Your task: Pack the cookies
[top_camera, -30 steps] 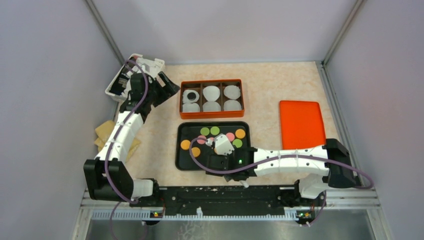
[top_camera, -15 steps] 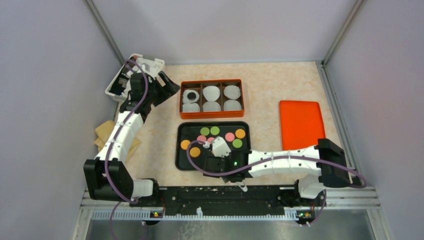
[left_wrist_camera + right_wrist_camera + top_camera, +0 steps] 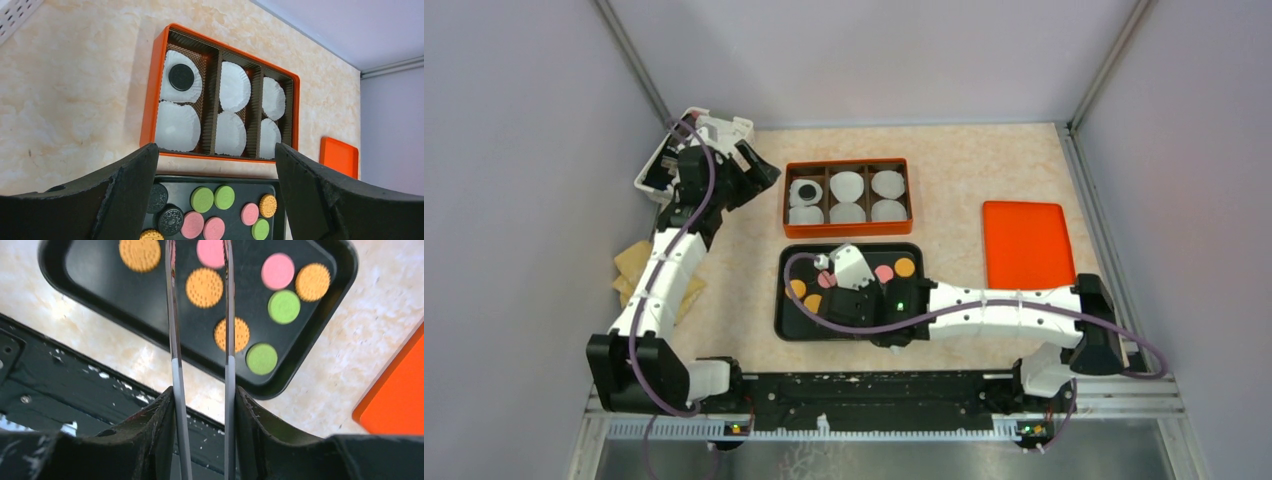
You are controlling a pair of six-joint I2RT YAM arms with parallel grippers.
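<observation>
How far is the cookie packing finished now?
Done: one black cookie lies in a liner of the orange box. In hand: the right gripper hovers over the black tray, most likely holding something. Left: five liners are empty; the other cookies lie on the tray.

Cookies point(image 3: 905, 267) lie on the tray point(image 3: 789, 326), box point(image 3: 151, 95) behind it (lid point(image 3: 1023, 247) rightward).
</observation>
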